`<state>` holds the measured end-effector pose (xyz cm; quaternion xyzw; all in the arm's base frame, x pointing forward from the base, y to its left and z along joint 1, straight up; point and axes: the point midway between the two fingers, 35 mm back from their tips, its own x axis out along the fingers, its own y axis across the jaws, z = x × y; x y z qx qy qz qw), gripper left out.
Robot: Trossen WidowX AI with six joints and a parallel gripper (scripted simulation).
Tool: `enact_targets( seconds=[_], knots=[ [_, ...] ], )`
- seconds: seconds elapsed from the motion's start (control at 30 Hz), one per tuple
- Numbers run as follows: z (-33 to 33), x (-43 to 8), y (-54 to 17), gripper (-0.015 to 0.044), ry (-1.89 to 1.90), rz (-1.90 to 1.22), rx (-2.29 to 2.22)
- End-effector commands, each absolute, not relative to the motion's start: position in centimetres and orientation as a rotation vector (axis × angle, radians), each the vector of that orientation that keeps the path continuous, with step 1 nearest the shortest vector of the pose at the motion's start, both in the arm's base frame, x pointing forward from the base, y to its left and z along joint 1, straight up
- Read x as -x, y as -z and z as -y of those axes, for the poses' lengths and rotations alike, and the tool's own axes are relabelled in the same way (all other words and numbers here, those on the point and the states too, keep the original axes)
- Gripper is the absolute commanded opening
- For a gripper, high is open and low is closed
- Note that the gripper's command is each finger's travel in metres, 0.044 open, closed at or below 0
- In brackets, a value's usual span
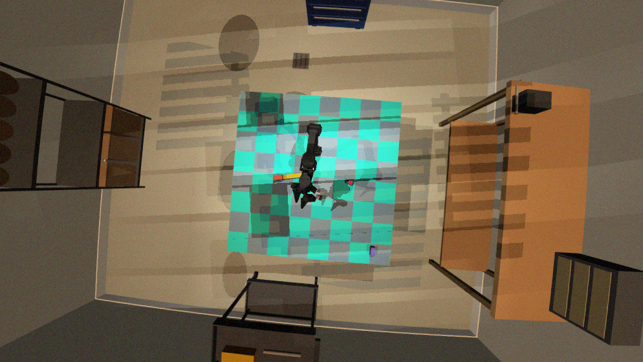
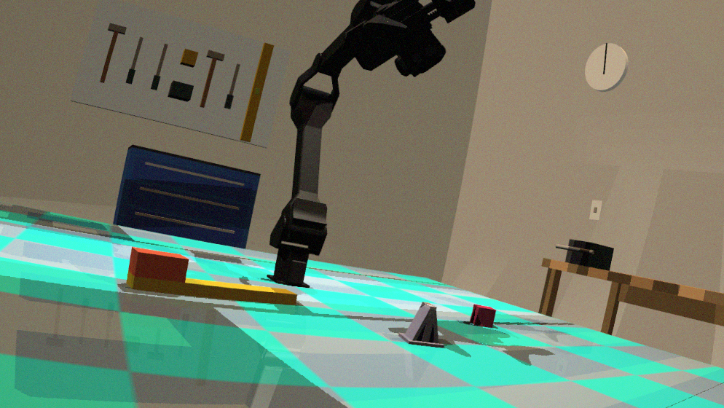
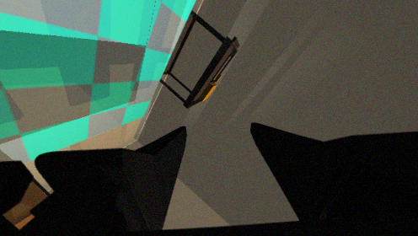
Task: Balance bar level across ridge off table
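A yellow bar (image 1: 292, 176) (image 2: 237, 291) lies flat on the checkered table (image 1: 274, 245) (image 2: 395, 372), with an orange-red block (image 1: 278, 177) (image 2: 158, 264) on its left end. A small grey-brown ridge (image 1: 319, 194) (image 2: 424, 326) with sloping sides stands on the table to the right of the bar, with nothing on its top. My gripper (image 1: 299, 203) (image 3: 218, 128) is open and empty, high above the table. In the top view it appears just left of the ridge, and the arm hides part of the bar's right end. Its fingertips are beyond the top edge in the exterior view.
A small red cube (image 1: 350, 181) (image 2: 483, 315) stands on the table to the right of the ridge. A small purple block (image 1: 372, 251) lies near the table's front right corner. Shelves, a blue drawer cabinet (image 1: 337, 15) (image 2: 184, 199) and a wooden workbench (image 1: 546, 202) stand around the table.
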<state>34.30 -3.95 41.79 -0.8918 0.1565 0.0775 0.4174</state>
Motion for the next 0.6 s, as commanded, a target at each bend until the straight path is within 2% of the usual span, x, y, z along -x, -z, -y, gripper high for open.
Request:
enact_targets(
  seconds=[0.0,0.57],
  knots=[
    [5.6,-34.8,-39.0,0.0315,-0.299,-0.483,2.235],
    [13.2,-32.8,-27.6,0.0315,-0.751,-0.86,2.054]
  ],
)
